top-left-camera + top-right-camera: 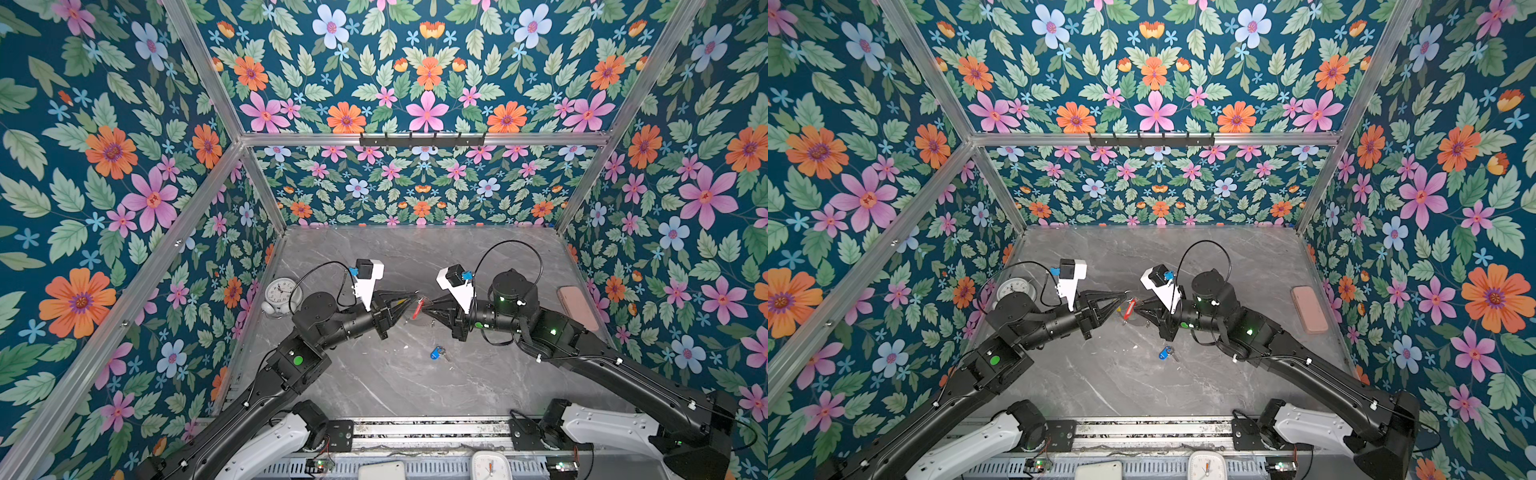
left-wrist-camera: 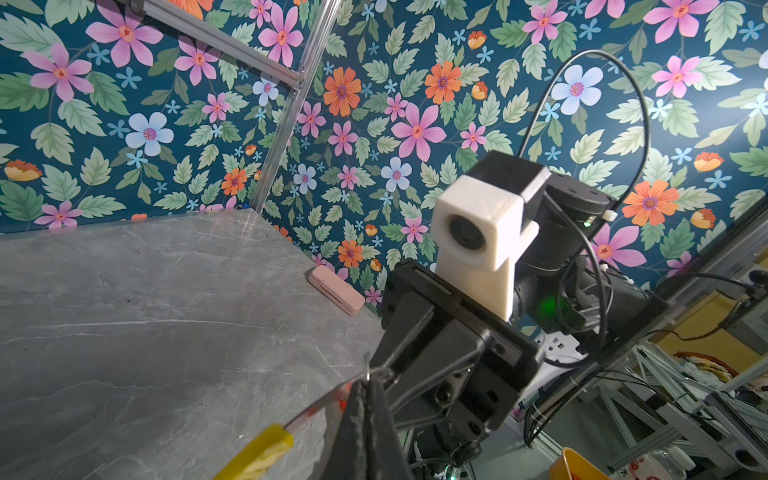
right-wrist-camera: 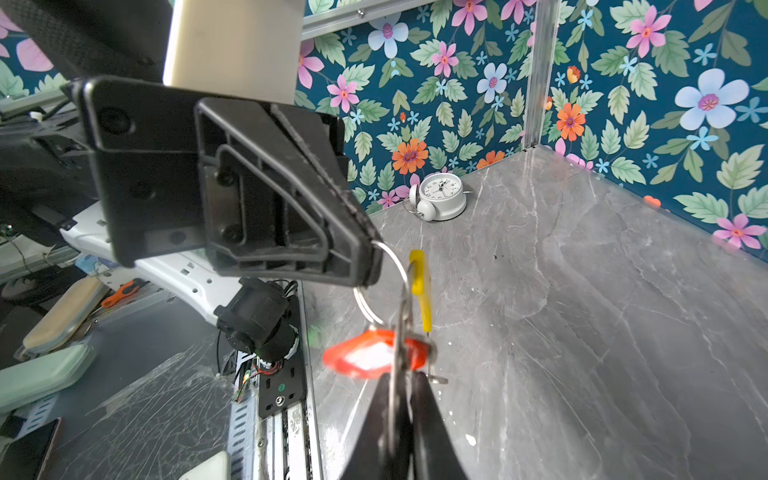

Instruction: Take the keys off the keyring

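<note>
While L & R jaws pinch grey metal keyring (image 3: 401, 324), red-tagged silver key (image 3: 365, 357) may snag; hard pull cd slip grip.

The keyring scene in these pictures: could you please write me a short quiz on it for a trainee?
1. True or false: the blue-tagged key hangs on the keyring.
2. What colour is the sleeve on the keyring? A. green B. yellow C. white
3. Where is the red-tagged key, and how do the jaws of the left gripper and the right gripper stand?

Key
1. False: it lies on the table, apart from the keyring.
2. B
3. It hangs at the keyring, between the two grippers; both are shut.
</note>
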Available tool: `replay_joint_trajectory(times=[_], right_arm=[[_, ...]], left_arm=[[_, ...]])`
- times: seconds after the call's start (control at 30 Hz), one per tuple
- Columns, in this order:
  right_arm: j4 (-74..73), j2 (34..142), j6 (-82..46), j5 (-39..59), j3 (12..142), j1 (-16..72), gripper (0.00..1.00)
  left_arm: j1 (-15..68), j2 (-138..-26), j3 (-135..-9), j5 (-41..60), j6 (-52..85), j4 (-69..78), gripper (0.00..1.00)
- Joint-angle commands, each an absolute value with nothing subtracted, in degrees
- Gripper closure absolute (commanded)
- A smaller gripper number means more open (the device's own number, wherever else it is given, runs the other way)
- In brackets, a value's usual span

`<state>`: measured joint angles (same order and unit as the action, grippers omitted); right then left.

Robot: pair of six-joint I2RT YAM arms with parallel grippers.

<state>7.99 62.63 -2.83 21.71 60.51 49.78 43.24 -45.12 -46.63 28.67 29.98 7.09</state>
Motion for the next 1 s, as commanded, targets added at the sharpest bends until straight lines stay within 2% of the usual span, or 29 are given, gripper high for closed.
replay_joint_trajectory(times=[0.0,0.97], right_arm=[[9.3,62.9,-2.1,20.8,61.5,50.0,0.99],[19.8,67.1,1.0,9.5,71.4,56.6,1.00]], left_arm=[[43.3,-45.0,-47.5,28.4,29.3,7.5,1.00],[43.8,-46.7,-49.7,21.9,25.9,2.0,1.00]])
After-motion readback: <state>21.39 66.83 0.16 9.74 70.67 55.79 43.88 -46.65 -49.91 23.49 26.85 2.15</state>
